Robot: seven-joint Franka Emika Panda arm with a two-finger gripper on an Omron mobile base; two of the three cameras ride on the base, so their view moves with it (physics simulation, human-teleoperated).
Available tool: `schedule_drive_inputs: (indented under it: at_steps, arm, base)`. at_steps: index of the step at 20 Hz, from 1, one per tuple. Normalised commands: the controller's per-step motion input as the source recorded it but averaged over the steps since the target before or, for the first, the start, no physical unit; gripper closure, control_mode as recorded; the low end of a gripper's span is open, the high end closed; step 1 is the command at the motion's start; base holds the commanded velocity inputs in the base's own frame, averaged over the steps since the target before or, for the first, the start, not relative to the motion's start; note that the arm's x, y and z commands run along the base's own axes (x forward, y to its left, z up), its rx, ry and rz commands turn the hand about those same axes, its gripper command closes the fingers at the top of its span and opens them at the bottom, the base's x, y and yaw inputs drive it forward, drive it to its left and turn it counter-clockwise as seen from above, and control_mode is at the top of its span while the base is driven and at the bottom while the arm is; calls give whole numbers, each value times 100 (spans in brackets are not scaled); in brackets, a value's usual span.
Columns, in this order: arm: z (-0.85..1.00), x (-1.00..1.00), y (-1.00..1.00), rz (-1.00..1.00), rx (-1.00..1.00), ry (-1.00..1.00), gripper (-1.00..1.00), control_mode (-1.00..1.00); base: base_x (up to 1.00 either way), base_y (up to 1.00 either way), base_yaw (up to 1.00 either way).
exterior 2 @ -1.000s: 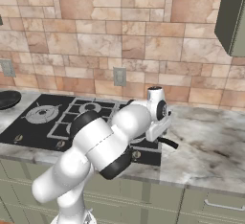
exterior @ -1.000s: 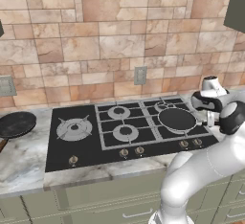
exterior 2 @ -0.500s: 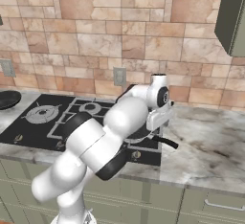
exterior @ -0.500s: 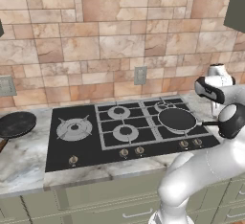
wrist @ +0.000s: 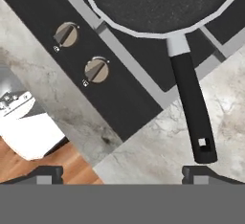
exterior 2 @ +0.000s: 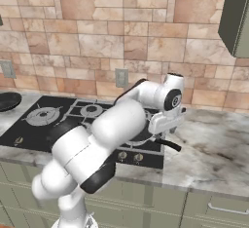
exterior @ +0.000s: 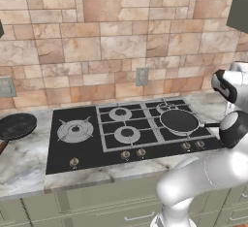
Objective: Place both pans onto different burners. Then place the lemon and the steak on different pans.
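Above right burner | pincer rises open off pan | first pan placed; second pan waits left

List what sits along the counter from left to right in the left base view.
Pan on the marble counter → large left burner → middle front burner → pan on the right burner → robot arm.

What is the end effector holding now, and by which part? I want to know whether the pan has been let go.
Nothing is held. In the hand view the end effector is open above the counter, its fingertips clear of the black-handled pan on the cooktop.
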Motion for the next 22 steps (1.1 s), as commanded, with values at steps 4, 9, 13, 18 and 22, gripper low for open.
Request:
schedule_drive_inputs:
  at_steps: [4, 9, 13, 18, 22]
  arm:
    - [6, -24, 1, -15, -3, -15, -100, -100]
    - [7, -4, 8, -21, -5, -8, -100, -100]
    - [15, 0, 10, -32, -3, 0, -100, -100]
    - [20, 0, 12, -32, -2, 0, -100, -100]
    - [17, 0, 4, -30, 0, 0, -100, -100]
  base:
    - [0, 0, 0]
    - [0, 0, 0]
    - [0, 0, 0]
    - [0, 0, 0]
    - [0, 0, 0]
